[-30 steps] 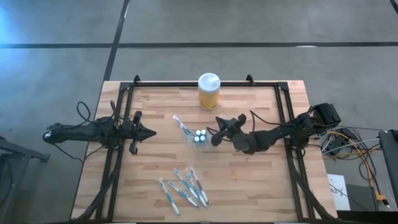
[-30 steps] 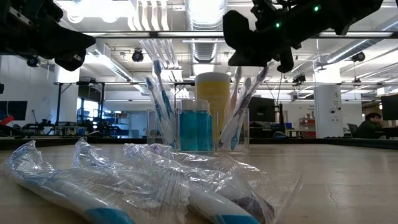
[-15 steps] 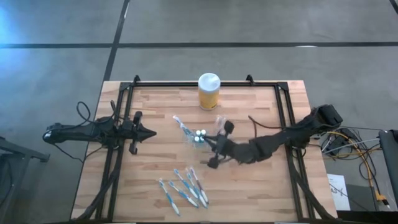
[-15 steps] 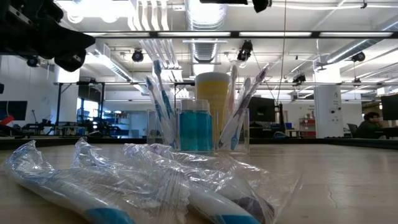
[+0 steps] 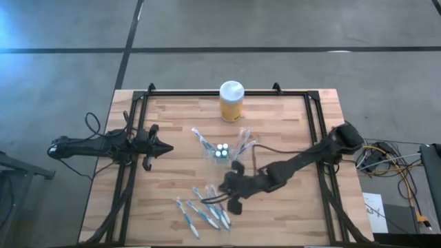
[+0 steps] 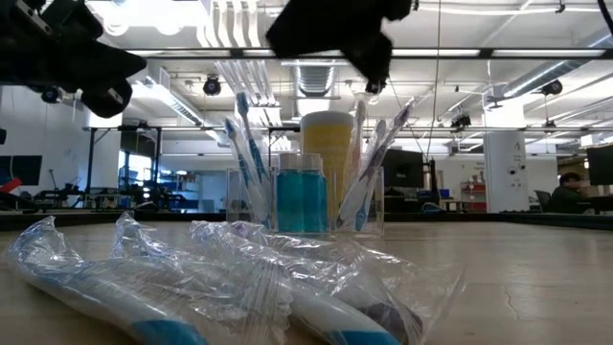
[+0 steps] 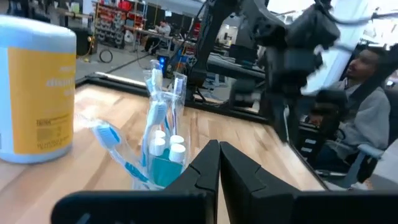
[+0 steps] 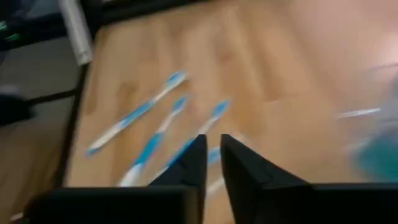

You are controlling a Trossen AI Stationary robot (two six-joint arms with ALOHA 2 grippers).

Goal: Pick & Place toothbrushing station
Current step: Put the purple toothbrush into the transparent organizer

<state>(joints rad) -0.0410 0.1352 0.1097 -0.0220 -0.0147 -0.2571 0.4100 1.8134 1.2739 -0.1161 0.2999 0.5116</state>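
The clear holder point(image 5: 220, 151) stands at mid-table with small white-capped tubes and teal liquid inside. Blue-and-white toothbrushes lean out of it to the left point(image 5: 202, 140) and to the right point(image 5: 243, 140). Several wrapped toothbrushes point(image 5: 203, 210) lie flat near the table's front edge. My right gripper point(image 5: 226, 198) hovers well above them, slanting down, its fingers point(image 8: 212, 149) a little apart with nothing between them. My left gripper point(image 5: 167, 147) waits shut at the left, pointing level at the holder point(image 7: 163, 165).
A yellow jar with a white lid point(image 5: 231, 101) stands behind the holder at the far edge. Black frame rails point(image 5: 131, 165) run along the table's left, right and far sides. A seated person point(image 7: 367, 112) shows beyond the table. Bare wood lies at the front right point(image 5: 289, 213).
My right gripper has left the holder's right side and swung toward the near edge, tipping downward, until it is over the loose wrapped toothbrushes. The toothbrushes leaning out on the holder's right now show uncovered. The holder has stayed where it was.
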